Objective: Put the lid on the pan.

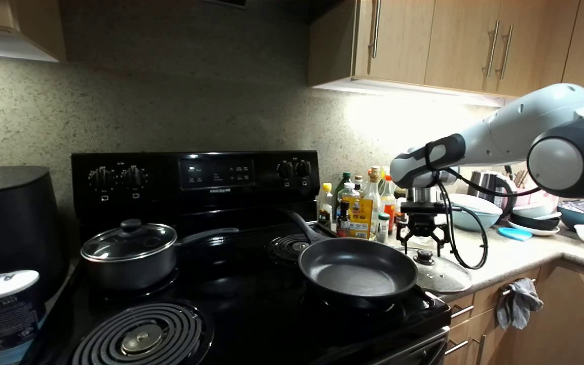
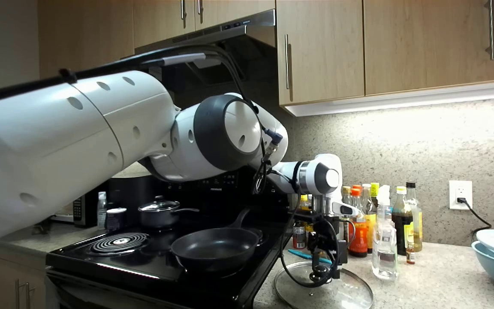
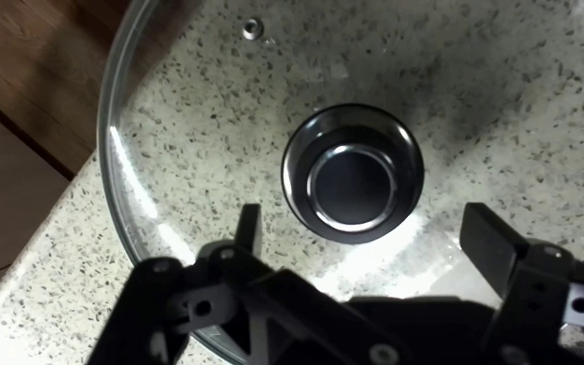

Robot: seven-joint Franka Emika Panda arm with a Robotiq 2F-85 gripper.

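Observation:
The lid (image 1: 446, 276), clear glass with a metal rim and dark knob, lies knob up on the counter beside the stove. It also shows in an exterior view (image 2: 352, 292) and the wrist view (image 3: 211, 132). There, part of its rim reaches past the counter edge. The pan (image 1: 358, 271), black and uncovered, sits on the stove's front burner near the lid, also in an exterior view (image 2: 215, 249). My gripper (image 1: 422, 249) points down over the lid. In the wrist view the gripper (image 3: 363, 209) is open, its fingers apart either side of the knob (image 3: 351, 187), not closed on it.
A smaller lidded pot (image 1: 130, 266) stands on a back burner. Several bottles (image 1: 373, 203) stand by the wall behind the gripper. A clear spray bottle (image 2: 385, 253) stands near the lid. A blue flat item (image 2: 302, 255) lies behind the lid. Bowls (image 1: 477, 218) stand farther along.

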